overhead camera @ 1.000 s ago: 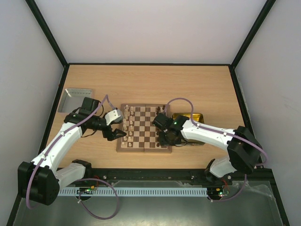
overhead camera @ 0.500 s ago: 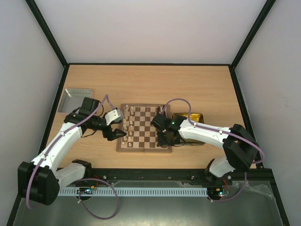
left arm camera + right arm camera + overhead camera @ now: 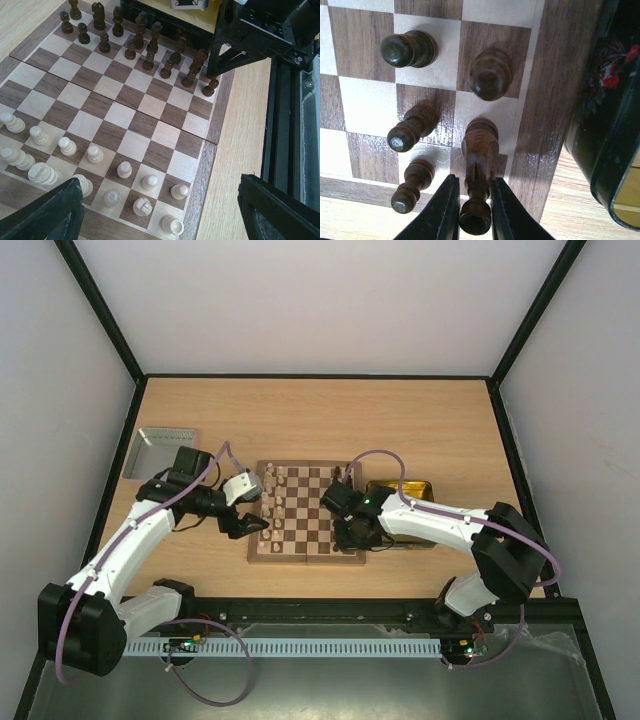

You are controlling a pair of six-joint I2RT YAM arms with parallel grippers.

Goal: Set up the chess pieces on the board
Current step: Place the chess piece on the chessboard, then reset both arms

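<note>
The right end effector (image 3: 474,181) is pointed down at the dark side of the board (image 3: 560,100). Its fingers (image 3: 447,205) are drawn close on either flank of a tall dark piece (image 3: 475,220). Whether the head is pinched or merely bracketed cannot be told.

The piece is stood upright, with its long axis parallel to the fingers. Its head lies between the tips and its foot straight below them, in the outermost line of squares just beside the brown frame. A dark pawn (image 3: 412,131) is set just to one side, and a rounded dark piece (image 3: 490,74) is set just beyond. The yellow tray (image 3: 418,487) is found past the frame, on the table (image 3: 300,420).

The coming move is judged to turn on that alignment. Any withdrawal would have to be made straight up along the axis, since sideways drift would be taken by the head and the piece tipped into its neighbours.

The left end effector (image 3: 160,200) is held spread wide above the cream pieces (image 3: 65,146) at the opposite edge, well apart. The right arm is therefore by far the nearer.
</note>
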